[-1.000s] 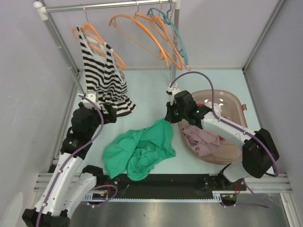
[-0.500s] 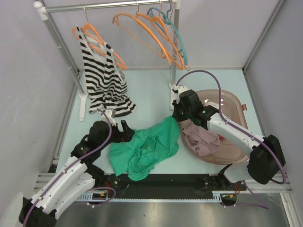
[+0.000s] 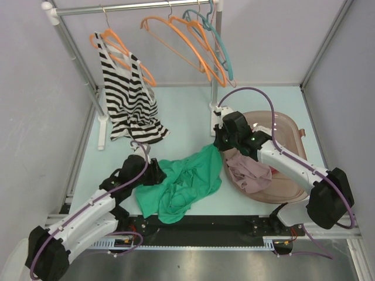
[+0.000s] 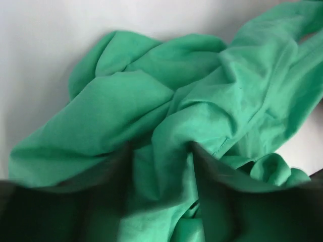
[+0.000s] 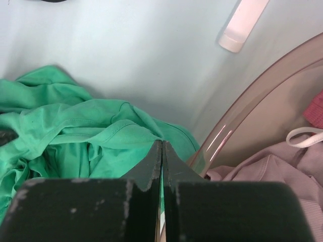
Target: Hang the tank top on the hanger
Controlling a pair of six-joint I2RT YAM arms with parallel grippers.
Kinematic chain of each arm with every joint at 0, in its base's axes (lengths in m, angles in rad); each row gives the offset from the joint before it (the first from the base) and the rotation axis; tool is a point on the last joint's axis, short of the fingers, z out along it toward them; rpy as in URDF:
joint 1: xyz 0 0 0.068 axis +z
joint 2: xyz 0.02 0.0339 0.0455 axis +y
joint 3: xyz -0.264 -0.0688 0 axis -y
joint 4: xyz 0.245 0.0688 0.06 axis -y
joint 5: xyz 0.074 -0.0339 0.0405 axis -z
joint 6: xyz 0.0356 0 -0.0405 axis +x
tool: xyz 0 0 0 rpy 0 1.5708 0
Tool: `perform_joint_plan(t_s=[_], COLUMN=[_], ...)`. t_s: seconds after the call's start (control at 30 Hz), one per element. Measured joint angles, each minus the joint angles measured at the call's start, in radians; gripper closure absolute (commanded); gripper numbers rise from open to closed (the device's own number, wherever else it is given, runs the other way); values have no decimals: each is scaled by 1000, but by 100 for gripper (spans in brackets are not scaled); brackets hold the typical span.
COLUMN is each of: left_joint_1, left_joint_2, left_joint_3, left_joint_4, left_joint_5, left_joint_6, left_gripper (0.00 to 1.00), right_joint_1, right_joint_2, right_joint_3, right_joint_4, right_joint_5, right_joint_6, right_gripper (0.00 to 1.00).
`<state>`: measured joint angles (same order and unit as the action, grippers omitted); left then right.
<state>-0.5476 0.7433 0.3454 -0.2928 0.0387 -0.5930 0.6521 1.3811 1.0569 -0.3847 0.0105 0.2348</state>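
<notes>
– Fabric comes first, nearest us: the tank top lies crumpled on the table, close to the near edge, between our two arms. Where do we have the left gripper?

– At the garment's left edge, low over it. From the left wrist we see green folds filling the view and our two fingers spread apart, with a ridge of cloth running between them. We'd call that released, not clamped.

– And the right gripper?

– It's on the top's far right corner, just beside the tub. Its wrist view shows the fingers pressed together with a thin sliver of green caught between them, so we are pinching the tank top there.

– What do we see in the tub?

– The pinkish-mauve garment, bunched up inside it.

– And farther back?

– The rack's white foot sits just beyond the right gripper. Up on the rail, at the far side, the striped top hangs from an orange hanger on the left. To its right we find the hanger, bare, bunched with others like it and a teal hanger. The tank top is well apart from all of them, down on the table.
</notes>
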Motion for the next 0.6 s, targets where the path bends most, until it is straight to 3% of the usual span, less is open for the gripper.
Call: perform_joint_plan(t_s=[0.07, 0.27, 0.43, 0.6], left_joint_1=[0, -2, -1, 83], left_joint_2=[27, -8, -72, 5], left_joint_3=[-7, 48, 340, 566], left_joint_4=[13, -27, -106, -110], left_joint_5=[-8, -37, -99, -37], left_joint_6=[-1, 27, 87, 186], left_gripper=[100, 100, 100, 100], right_joint_1=[0, 0, 2, 19], right_joint_2=[-11, -60, -101, -156], right_joint_3=[-4, 0, 31, 43], right_joint_4=[-3, -19, -40, -51], right_joint_5=[-2, -25, -45, -45], right_joint_6=[0, 0, 0, 0], right_gripper=[100, 100, 100, 100])
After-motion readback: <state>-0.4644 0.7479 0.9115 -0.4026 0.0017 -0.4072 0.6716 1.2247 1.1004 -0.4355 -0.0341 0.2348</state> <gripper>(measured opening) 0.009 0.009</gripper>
